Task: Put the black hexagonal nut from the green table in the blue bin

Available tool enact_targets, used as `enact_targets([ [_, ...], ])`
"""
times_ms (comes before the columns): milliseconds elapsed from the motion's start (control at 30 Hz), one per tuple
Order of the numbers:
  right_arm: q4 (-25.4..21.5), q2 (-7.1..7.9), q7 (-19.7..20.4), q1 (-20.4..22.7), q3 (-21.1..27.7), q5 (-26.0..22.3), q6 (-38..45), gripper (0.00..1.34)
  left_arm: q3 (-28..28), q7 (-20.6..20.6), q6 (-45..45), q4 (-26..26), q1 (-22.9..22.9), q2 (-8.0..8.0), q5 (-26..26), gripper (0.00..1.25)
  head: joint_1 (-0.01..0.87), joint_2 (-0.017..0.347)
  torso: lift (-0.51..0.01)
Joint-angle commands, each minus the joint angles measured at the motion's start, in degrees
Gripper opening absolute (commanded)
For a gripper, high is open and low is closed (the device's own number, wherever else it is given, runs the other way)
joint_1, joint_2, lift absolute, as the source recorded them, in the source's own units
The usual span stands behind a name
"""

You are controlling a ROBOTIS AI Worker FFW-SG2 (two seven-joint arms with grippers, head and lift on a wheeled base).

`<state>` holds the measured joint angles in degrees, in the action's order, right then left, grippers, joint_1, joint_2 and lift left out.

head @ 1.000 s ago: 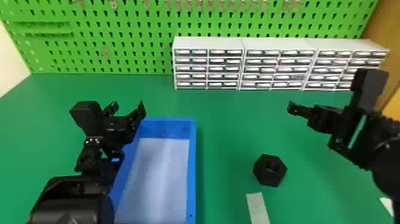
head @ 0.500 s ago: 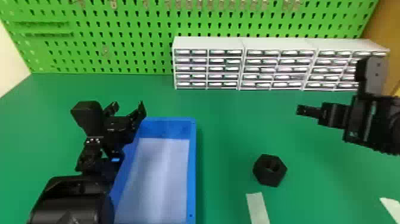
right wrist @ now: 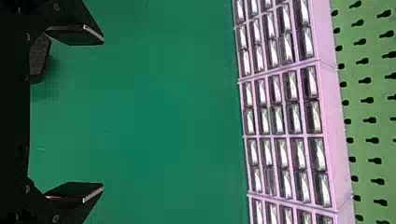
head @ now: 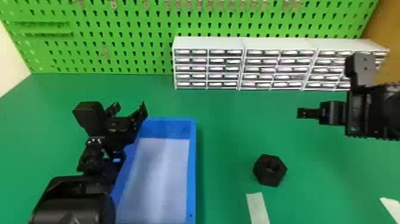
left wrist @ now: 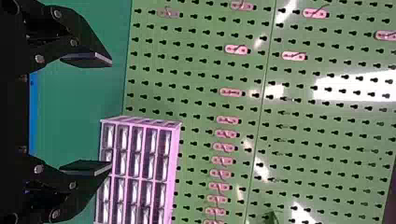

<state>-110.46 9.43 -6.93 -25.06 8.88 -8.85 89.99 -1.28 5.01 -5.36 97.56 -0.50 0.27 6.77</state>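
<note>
Head view: the black hexagonal nut (head: 267,177) lies on the green table (head: 232,125), left gripper (head: 130,107) and right gripper (head: 301,113) spread.

Green pegboard (head: 125,29) dotted with dark holes, blue bin (head: 193,166), black nut (head: 260,172).

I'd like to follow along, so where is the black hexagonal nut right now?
In the head view, the black nut lies on the green table, right of the blue bin and just beyond the far end of a pale strip.

right gripper (head: 301,113) open over green table (right wrist: 163,116); nut (right wrist: 39,58) partly hidden; drawers (right wrist: 293,112), pegboard (right wrist: 380,123) beyond
</note>
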Motion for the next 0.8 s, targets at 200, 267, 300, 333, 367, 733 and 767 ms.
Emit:
enact_targets([
  [200, 7.10, 0.68, -0.02, -0.51, 0.26, -4.07, 0.09, 1.15, 0.23, 0.00, 0.00, 0.00, -0.11, -0.01, 0.09, 0.78, 0.686, 0.051, -0.097],
  [267, 8.15, 0.68, -0.02, -0.34, 0.61, -4.86, 0.09, 1.15, 0.23, 0.00, 0.00, 0.00, -0.11, -0.01, 0.09, 0.78, 0.686, 0.051, -0.097],
  [300, 8.77, 0.68, 0.07, -0.16, 0.79, -5.21, 0.09, 1.15, 0.23, 0.00, 0.00, 0.00, -0.11, -0.01, 0.09, 0.78, 0.686, 0.051, -0.097],
  [333, 9.47, 0.68, -0.02, 0.02, 0.88, -5.39, 0.09, 1.15, 0.23, 0.00, 0.00, 0.00, -0.11, -0.01, 0.09, 0.78, 0.686, 0.051, -0.097],
  [367, 9.91, 0.68, -0.02, 0.19, 0.88, -5.48, 0.09, 1.15, 0.23, 0.00, 0.00, 0.00, -0.11, -0.01, 0.09, 0.78, 0.686, 0.051, -0.097],
  [733, 15.01, 0.68, -0.02, 0.45, -1.06, -6.36, 0.09, 1.15, 0.14, 0.00, 0.00, -0.09, -0.11, -0.01, 0.00, 0.78, 0.686, 0.051, -0.097],
  [767, 15.18, 0.68, -0.02, 0.45, -1.32, -6.44, 0.09, 1.15, 0.05, 0.00, 0.00, -0.17, -0.11, -0.01, 0.09, 0.78, 0.686, 0.051, -0.097],
])
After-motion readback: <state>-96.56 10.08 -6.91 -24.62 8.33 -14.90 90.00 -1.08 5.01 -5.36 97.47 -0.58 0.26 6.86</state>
